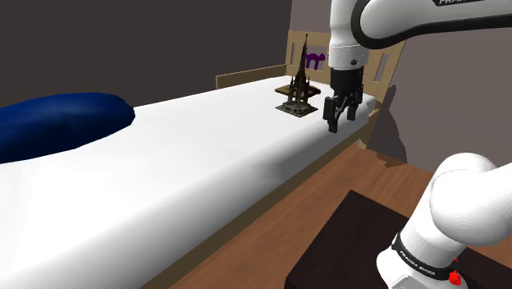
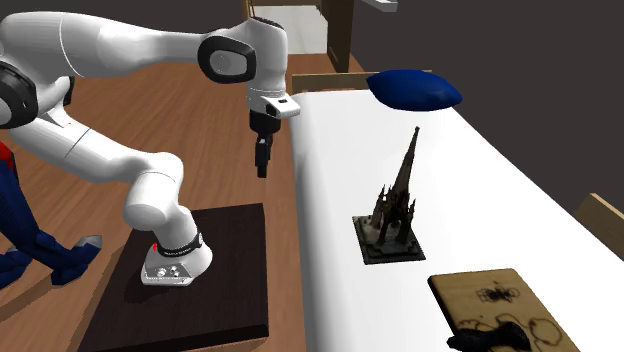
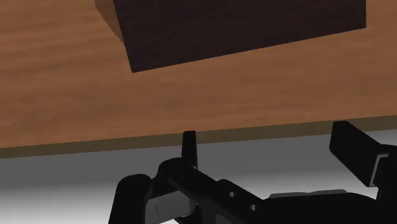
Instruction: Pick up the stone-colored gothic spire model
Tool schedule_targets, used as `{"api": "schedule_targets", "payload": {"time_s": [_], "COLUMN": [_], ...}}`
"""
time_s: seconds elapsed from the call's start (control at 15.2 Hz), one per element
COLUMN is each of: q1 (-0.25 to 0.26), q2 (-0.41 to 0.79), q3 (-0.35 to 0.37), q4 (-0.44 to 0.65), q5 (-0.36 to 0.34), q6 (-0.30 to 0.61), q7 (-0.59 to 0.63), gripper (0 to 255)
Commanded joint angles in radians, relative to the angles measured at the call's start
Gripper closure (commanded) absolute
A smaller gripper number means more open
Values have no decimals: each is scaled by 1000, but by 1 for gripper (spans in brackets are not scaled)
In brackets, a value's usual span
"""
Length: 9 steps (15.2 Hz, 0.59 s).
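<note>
A white bed (image 1: 205, 168) is seen on a wooden floor, with the dark stand (image 2: 205, 290) set beside it. A blue pillow (image 1: 57, 123) is laid at one end. The dark spire model (image 1: 299, 86) is stood upright on the bed near the other end. The claw (image 1: 336, 123) is held spread and empty over the bed's edge, near the spire but apart from it.
</note>
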Motion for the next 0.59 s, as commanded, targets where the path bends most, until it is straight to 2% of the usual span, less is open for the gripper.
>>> {"api": "schedule_targets", "payload": {"time_s": [0.0,0.53], "q1": [0,-108], "q2": [0,186], "q3": [0,71], "q4": [0,91], "q5": [0,-72], "q6": [0,263], "q7": [0,287], "gripper": [0,0]}}
